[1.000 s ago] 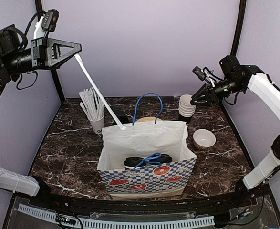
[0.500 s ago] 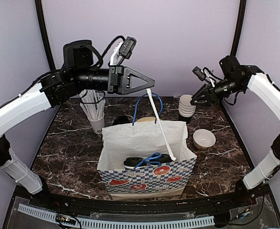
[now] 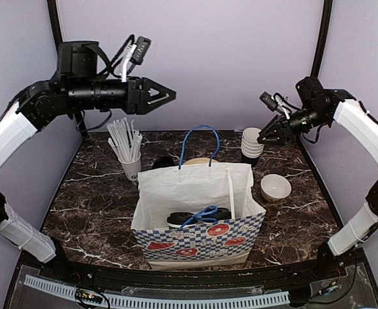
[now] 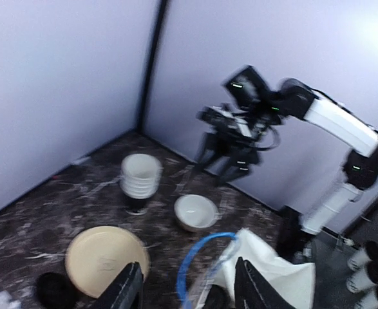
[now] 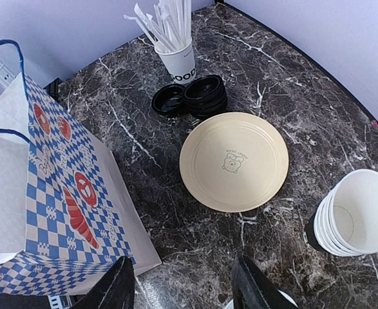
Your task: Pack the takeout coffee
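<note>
Two lidded black coffee cups [image 3: 198, 217] sit in the checkered paper bag [image 3: 198, 241], under its blue handle, and a white straw [image 3: 230, 190] leans inside the bag. A stack of black cups with white insides [image 3: 252, 147] stands at the back right, also in the right wrist view [image 5: 353, 219] and the left wrist view [image 4: 139, 180]. Loose black lids [image 5: 198, 96] lie behind the bag. My left gripper [image 3: 169, 96] is open and empty, high above the back left [image 4: 189, 264]. My right gripper [image 3: 264, 137] is open and empty, high over the right side.
A white cup of straws [image 3: 129, 151] stands at the back left. A beige plate [image 5: 234, 161] lies behind the bag. A small white bowl [image 3: 275, 187] sits to the right of the bag. The bag's blue handle [image 3: 200, 138] stands up.
My left gripper carried a straw from the far left to over the bag, let it go into the bag, and drew back up and left. The right arm has not moved.
</note>
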`<state>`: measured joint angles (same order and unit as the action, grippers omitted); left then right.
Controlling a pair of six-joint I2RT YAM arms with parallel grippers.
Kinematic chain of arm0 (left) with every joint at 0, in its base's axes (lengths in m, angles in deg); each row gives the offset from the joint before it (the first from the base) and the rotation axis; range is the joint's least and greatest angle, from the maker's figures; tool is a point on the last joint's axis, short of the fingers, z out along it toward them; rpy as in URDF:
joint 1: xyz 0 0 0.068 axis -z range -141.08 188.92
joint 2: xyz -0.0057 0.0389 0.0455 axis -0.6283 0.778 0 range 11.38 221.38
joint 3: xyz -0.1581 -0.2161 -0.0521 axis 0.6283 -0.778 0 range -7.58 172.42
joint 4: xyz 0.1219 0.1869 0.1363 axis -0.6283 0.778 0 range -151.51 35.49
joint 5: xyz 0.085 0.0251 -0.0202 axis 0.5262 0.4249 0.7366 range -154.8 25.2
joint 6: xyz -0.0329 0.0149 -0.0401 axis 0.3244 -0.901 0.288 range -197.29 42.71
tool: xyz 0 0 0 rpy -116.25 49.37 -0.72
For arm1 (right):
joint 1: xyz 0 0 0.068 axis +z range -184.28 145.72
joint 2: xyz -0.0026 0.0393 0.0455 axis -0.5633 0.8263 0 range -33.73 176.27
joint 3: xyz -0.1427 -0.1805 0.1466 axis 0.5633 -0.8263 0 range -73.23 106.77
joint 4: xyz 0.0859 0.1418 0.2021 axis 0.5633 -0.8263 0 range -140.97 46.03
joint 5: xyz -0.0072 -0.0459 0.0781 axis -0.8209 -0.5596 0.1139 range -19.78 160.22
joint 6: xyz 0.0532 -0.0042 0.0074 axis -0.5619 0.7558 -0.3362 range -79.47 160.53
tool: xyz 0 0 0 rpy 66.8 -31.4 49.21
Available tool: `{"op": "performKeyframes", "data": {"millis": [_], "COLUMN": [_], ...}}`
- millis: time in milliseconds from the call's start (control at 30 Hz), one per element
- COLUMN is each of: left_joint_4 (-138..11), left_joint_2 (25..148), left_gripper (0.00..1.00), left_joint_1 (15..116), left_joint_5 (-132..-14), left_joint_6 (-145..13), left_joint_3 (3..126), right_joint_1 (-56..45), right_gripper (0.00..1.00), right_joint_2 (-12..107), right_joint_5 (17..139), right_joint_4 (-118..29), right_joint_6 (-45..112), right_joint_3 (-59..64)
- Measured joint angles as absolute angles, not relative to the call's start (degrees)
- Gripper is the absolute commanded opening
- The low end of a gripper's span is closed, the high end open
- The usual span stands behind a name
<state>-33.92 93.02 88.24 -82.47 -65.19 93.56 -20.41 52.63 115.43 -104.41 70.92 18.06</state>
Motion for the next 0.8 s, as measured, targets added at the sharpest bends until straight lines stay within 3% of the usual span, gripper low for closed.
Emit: {"op": "performKeyframes", "data": {"millis": [167,300,500,800], "left_joint_4": [-25.66,-22.88,-22.55,-27.84], "left_joint_2": [85.64,82.92,87.06,89.88], "left_gripper": [0.50,0.56,0.56,0.54], "left_joint_1": [75.41,66.14,56.05,50.28], "left_joint_5": [-61.84,-54.73,-58.34,-69.79], "left_joint_6": [-66.00,-65.91,-65.50,-64.84], "left_joint_3": [90.87,80.73,71.05,67.90], "right_joint_1": [-20.41,-20.41,-20.41,-20.41], "right_gripper": [0.51,0.51,0.51,0.51], "right_joint_2": [52.63,52.63,52.63,52.50], "right_joint_5": [115.56,115.65,115.63,115.58], "right_joint_4": [-104.41,-104.41,-104.44,-104.44], "right_joint_6": [71.45,71.53,71.73,71.75], "right_joint_3": [18.06,18.04,18.01,16.66]}}
